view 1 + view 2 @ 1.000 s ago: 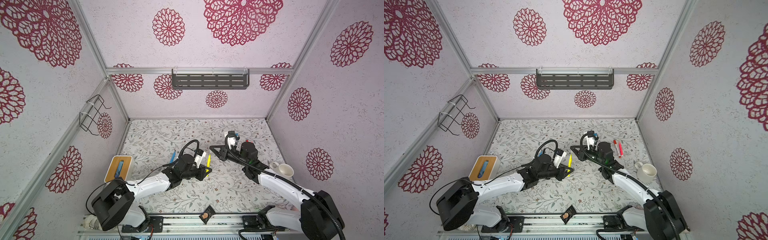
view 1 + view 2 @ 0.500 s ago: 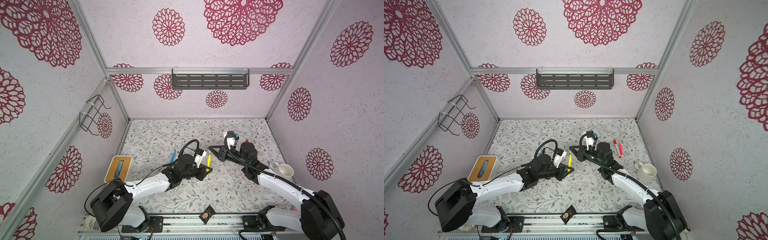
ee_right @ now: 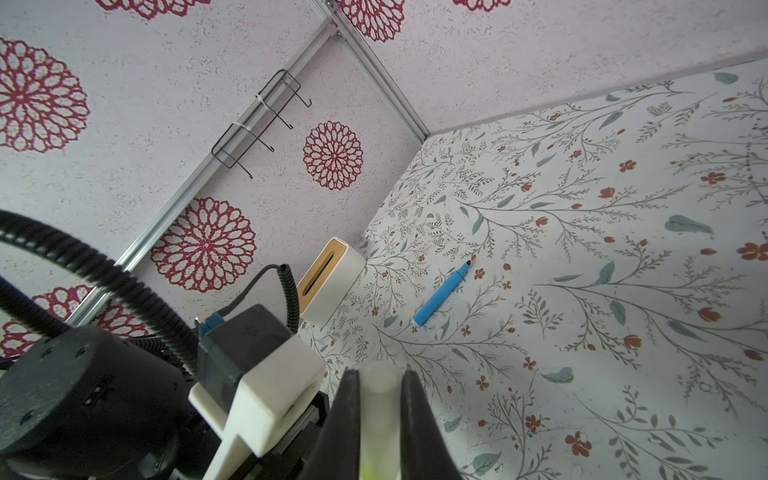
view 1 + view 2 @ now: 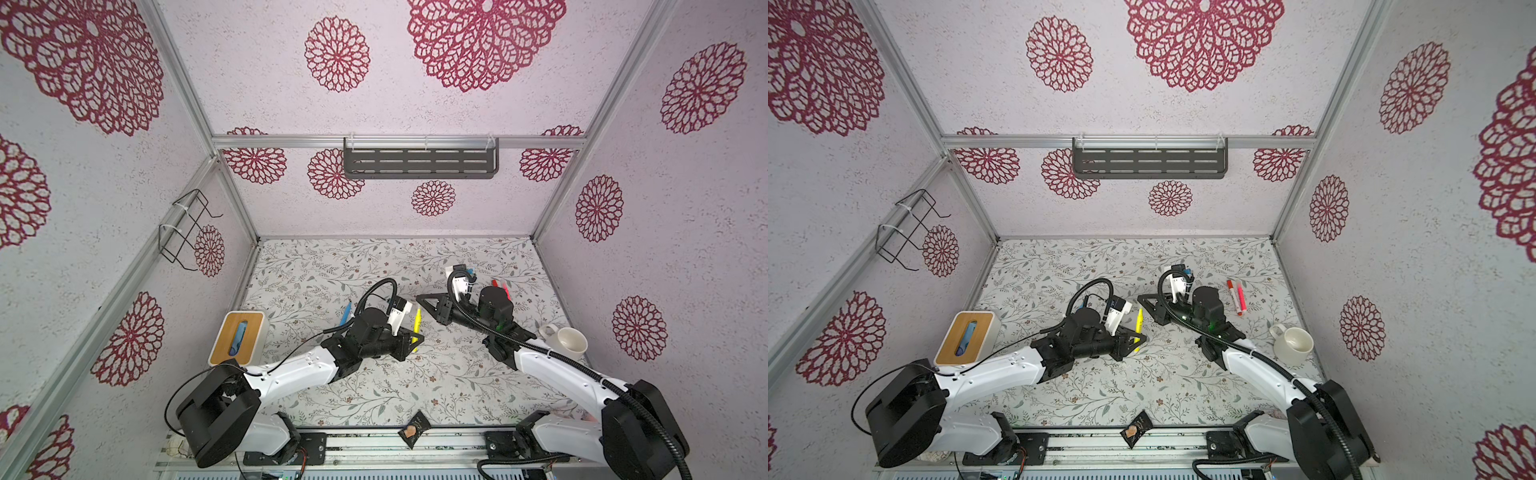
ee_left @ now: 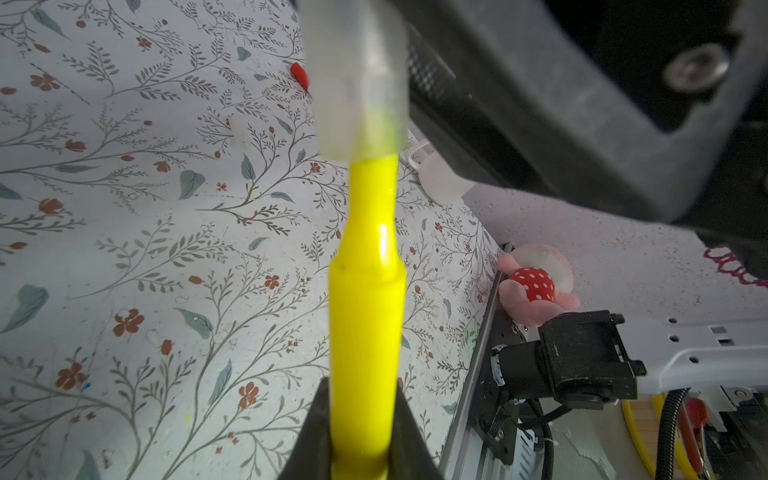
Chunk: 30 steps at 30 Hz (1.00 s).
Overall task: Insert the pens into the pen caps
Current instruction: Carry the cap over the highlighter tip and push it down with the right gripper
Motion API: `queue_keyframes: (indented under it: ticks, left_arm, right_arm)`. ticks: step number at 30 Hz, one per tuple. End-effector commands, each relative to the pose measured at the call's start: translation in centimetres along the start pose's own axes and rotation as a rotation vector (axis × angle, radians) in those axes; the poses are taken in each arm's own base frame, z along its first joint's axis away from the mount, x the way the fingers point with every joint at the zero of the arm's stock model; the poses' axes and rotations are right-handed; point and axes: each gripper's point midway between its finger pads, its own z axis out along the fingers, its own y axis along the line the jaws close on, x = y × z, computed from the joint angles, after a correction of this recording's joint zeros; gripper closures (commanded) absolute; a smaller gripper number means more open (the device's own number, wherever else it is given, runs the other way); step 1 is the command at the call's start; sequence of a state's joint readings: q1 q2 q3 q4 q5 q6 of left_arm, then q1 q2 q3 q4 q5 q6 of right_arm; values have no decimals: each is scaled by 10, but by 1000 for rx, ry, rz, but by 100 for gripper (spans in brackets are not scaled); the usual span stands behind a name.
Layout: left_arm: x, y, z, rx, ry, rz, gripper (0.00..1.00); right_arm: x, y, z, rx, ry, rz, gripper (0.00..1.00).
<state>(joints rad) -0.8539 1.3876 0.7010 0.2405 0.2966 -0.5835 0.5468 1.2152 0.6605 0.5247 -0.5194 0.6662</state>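
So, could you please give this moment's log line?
left gripper: yellow pen held | right gripper: clear cap held | cap over pen tip

**Desk surface: survey**

Desk covered in pale sheet printed with leafy sprigs and small red flowers. Left edge: white box with wooden top, slot showing blue. Just beyond it toward the middle, blue pen lies flat, uncapped, dark tip pointing away from the box. Far right: orange-red pen and pink pen lie side by side, close together. Nearer on the right, white mug, upright. Front edge: small dark packet, partly over the metal rail.
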Motion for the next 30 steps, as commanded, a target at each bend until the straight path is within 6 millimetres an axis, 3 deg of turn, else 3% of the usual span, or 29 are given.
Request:
queue_keyframes:
  ticks: [1, 18, 30]
  left_arm:
    - [-17, -15, -5, 25, -48, 40, 100]
    - [-23, -16, -10, 26, -80, 47, 100]
    - [-41, -67, -37, 245, -146, 106, 100]
  right_arm:
    - [-8, 9, -1, -23, -34, -29, 88]
    - [16, 28, -8, -75, -31, -45, 88]
    - [18, 71, -21, -278, -38, -110, 84]
